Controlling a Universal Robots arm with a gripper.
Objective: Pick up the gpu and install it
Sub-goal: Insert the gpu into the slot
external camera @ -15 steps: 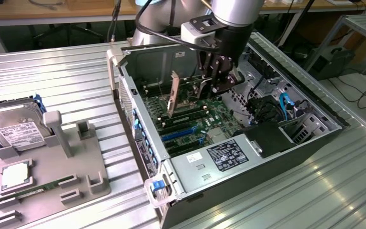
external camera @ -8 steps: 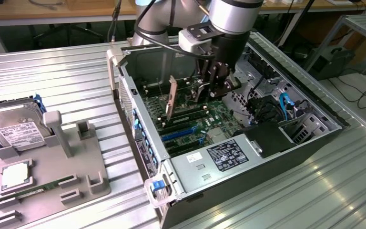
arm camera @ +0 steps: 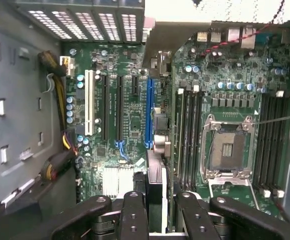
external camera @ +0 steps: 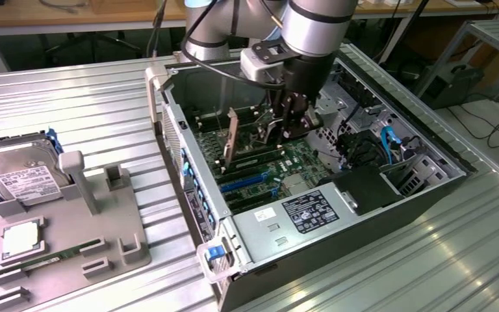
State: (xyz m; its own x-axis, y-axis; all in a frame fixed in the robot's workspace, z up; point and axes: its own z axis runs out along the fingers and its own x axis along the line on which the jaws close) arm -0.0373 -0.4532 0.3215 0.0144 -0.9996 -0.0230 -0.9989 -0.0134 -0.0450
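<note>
Open PC case (external camera: 423, 140), hard drive (external camera: 20, 172) beside.

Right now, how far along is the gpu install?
Done: the gpu is off the parts tray, where the hard drive remains. In hand: the end effector grips the card edge-on inside the open PC case, above the motherboard and near the blue slot. Left: the card looks not yet seated in a slot.

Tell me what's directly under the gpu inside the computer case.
The gpu, held edge-on by the end effector, hangs over the motherboard beside the blue slot. The board beneath its edge is hidden.
</note>
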